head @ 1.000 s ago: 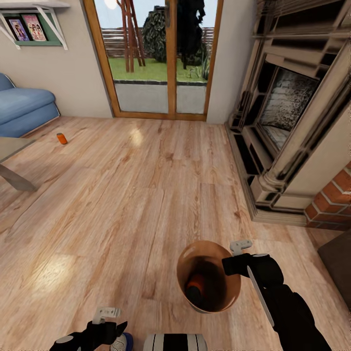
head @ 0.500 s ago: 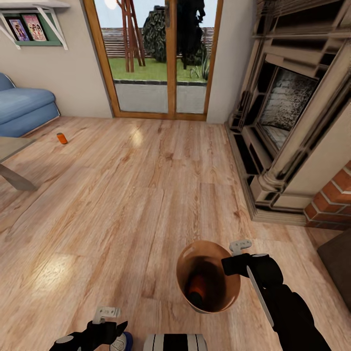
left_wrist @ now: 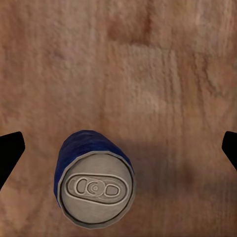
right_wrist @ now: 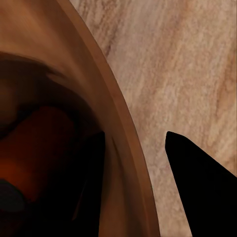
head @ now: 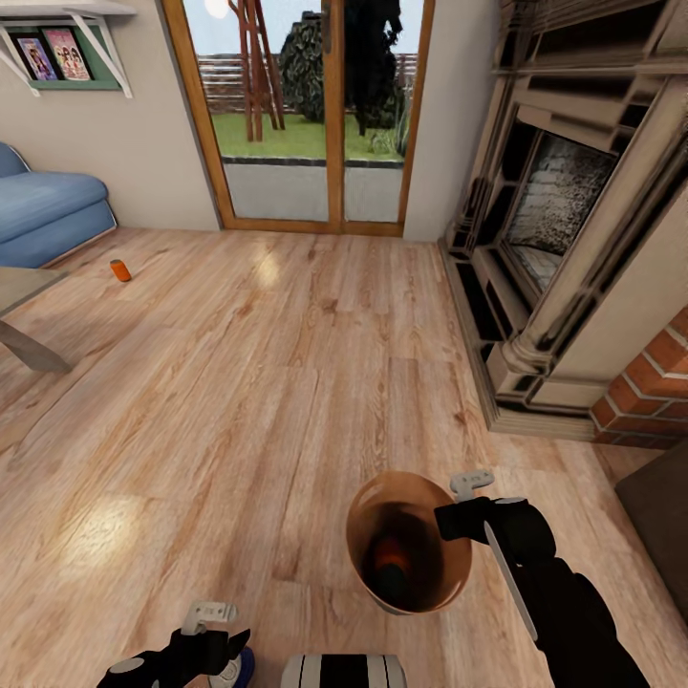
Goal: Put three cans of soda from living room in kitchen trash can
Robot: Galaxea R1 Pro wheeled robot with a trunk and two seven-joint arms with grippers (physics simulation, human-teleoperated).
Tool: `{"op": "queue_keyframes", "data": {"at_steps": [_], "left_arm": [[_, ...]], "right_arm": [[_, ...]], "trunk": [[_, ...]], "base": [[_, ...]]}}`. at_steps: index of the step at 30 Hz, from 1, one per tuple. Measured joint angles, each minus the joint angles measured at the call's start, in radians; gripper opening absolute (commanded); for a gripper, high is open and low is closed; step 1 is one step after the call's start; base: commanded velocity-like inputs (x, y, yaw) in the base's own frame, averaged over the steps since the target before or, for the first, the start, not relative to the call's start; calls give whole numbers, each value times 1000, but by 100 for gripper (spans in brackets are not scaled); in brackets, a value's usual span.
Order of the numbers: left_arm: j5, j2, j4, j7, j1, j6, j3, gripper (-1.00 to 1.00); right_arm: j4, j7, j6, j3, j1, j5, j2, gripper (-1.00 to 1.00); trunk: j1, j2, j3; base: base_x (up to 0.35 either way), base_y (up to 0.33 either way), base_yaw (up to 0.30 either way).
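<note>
My right gripper (head: pixel 459 516) is shut on the rim of the trash can (head: pixel 449 573), a copper-lined bucket held just above the wood floor. In the right wrist view one finger (right_wrist: pixel 91 177) sits inside the trash can's wall (right_wrist: pixel 74 74) and the other outside. An orange soda can (head: pixel 390 554) lies inside at the bottom. The dark blue soda can (left_wrist: pixel 95 185) stands upright on the floor between the wide-spread fingers of my left gripper (left_wrist: pixel 118 148), which is open; in the head view this blue can (head: pixel 241 666) peeks out beside the left gripper (head: pixel 212 645). Another orange soda can (head: pixel 120 270) lies far off near the sofa.
The blue sofa (head: pixel 48 215) and a coffee table's corner (head: pixel 24 320) are at the left. A large fireplace (head: pixel 564 239) with a brick edge (head: pixel 650 382) fills the right. Glass patio doors (head: pixel 306 115) stand straight ahead across the plank floor.
The orange can inside the trash can has shifted slightly and looks darker. The view has drifted a little; both arms hold their places.
</note>
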Motion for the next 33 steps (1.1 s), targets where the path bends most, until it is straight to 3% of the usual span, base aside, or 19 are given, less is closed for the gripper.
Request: {"op": "queue_keyframes", "data": {"at_steps": [15,33], "left_arm": [[0,0,0,-1,0,0,0,100],[1,0,-2,1,0,-3,2,100]], "right_arm": [[0,-1,0,2,0,0,2,-100],[0,-1,0,3,-1,-3,3,-100]], "trunk": [[0,0,0],[0,0,0]], "base": [[-86,-19,0],[3,32,0]]}}
